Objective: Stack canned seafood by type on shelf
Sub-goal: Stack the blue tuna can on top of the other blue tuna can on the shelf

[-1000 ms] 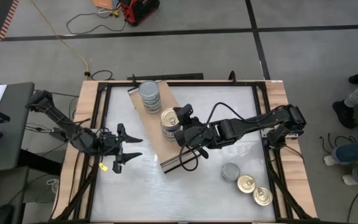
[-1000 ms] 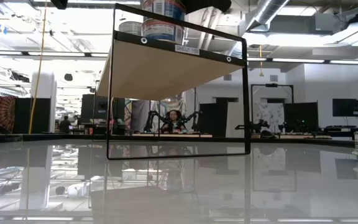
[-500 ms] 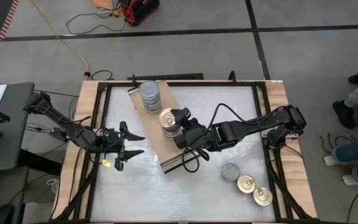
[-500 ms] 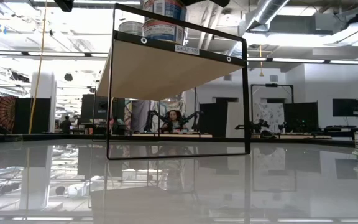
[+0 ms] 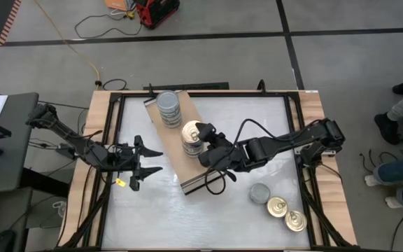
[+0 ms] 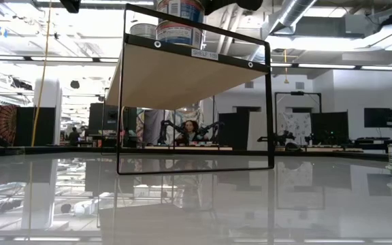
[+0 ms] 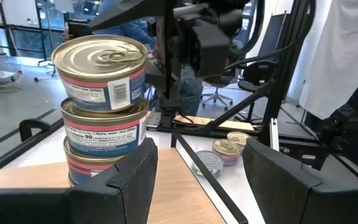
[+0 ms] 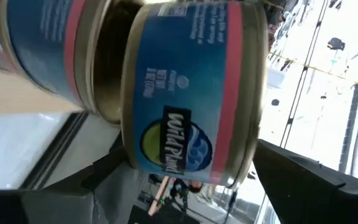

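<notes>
White tabletop [image 5: 208, 210] mirrors the bright workshop behind.

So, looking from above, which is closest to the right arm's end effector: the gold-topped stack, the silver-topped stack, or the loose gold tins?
1. Gold-topped stack, right at the right end effector.
2. Silver-topped stack, farther along the shelf.
3. Loose gold tins, on the table's near right corner.

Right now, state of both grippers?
Left gripper: open, empty, over the table left of the shelf.
Right gripper: open around the top tin of the gold-top stack, not clamped.
</notes>
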### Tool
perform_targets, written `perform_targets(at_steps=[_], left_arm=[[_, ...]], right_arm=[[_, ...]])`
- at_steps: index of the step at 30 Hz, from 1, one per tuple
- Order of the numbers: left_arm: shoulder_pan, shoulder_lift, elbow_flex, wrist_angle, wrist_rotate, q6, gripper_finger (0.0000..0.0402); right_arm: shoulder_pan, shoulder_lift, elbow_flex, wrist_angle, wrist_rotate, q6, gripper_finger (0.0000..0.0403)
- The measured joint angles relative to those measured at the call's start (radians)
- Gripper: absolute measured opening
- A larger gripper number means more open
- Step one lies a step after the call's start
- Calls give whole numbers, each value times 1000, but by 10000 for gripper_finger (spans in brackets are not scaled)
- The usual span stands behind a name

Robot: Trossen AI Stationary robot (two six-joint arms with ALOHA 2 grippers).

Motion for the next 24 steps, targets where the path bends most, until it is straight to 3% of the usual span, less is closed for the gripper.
perform_targets(at_steps=[19, 24], left_arm=[[0, 0, 0, 28, 10, 5, 226], [0, 0, 0, 32, 18, 6, 226]], right_arm=[[12, 0, 0, -16, 2, 33, 333], [20, 0, 0, -62, -8, 112, 333]])
